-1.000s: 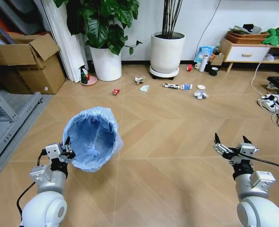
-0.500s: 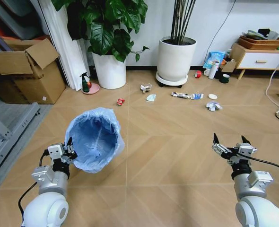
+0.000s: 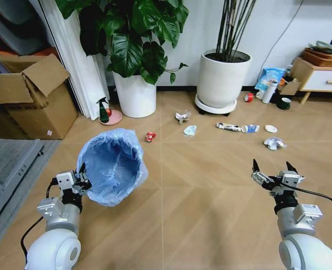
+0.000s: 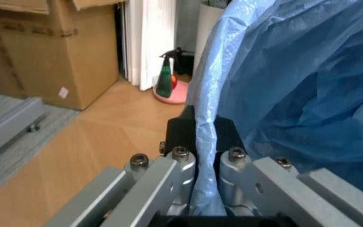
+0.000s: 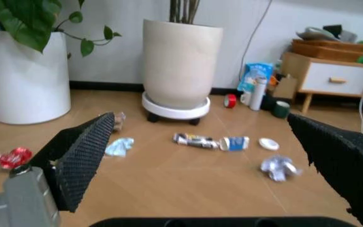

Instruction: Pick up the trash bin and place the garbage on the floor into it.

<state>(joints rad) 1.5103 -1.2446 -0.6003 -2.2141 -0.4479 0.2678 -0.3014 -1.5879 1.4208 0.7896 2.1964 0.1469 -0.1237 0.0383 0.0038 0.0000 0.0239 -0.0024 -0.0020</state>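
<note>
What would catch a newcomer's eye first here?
The trash bin with its bright blue liner, held up low on the left, its rim pinched by the left gripper. Beyond it, garbage lies scattered on the floor before two white planters, while the right gripper hangs open.

Trash bin [image 4: 295, 94] cut by frame edge in left wrist view only, dark shell hidden under bag; garbage [image 3: 231, 127] too small to identify.

Trash bin [image 3: 112, 166]: crinkly translucent blue plastic liner; floor [image 3: 211, 185]: smooth matt wood-look planks; box [image 3: 28, 95]: matt brown cardboard; plant pots [image 3: 223, 79]: smooth white finish; right gripper [image 5: 213, 161] pads [image 5: 83, 158]: black, rough-textured.
</note>
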